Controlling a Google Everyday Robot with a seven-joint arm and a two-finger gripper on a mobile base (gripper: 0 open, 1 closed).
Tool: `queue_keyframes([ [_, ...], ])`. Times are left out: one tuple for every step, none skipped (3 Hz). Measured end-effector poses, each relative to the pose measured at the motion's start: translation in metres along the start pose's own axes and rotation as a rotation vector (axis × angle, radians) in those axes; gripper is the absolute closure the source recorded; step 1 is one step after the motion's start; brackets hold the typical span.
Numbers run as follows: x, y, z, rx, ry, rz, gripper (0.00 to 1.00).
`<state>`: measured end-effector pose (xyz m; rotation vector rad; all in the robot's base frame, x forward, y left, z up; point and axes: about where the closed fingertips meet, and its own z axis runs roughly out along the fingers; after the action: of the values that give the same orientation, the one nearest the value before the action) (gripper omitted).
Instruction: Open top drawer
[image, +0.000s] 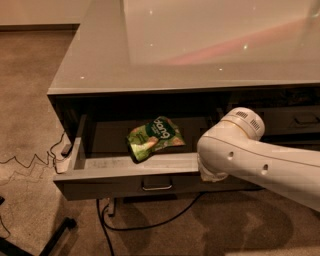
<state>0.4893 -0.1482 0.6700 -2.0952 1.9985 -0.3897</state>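
Note:
The top drawer (102, 185) stands pulled out from under the glossy grey counter, its dark front facing me with a small metal pull (157, 184) at centre. Its light grey inner tray holds a green snack bag (154, 138). My white arm (250, 157) reaches in from the right and ends over the drawer's front right part. The gripper itself is hidden behind the arm's wrist, so its fingers do not show.
The counter top (190, 45) overhangs the drawer. Another dark drawer (300, 120) with a similar pull sits shut at the right. Black cables (125, 225) trail on the carpet below, and a thin wire (30, 161) lies at the left. A dark stand leg (50, 237) crosses the bottom left.

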Motion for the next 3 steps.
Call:
queue_keyframes([
  [0.009, 0.017, -0.028, 0.083, -0.007, 0.007, 1.00],
  [0.024, 0.035, -0.064, 0.197, -0.035, 0.025, 1.00],
  [0.034, 0.039, -0.078, 0.250, -0.077, 0.052, 1.00],
])
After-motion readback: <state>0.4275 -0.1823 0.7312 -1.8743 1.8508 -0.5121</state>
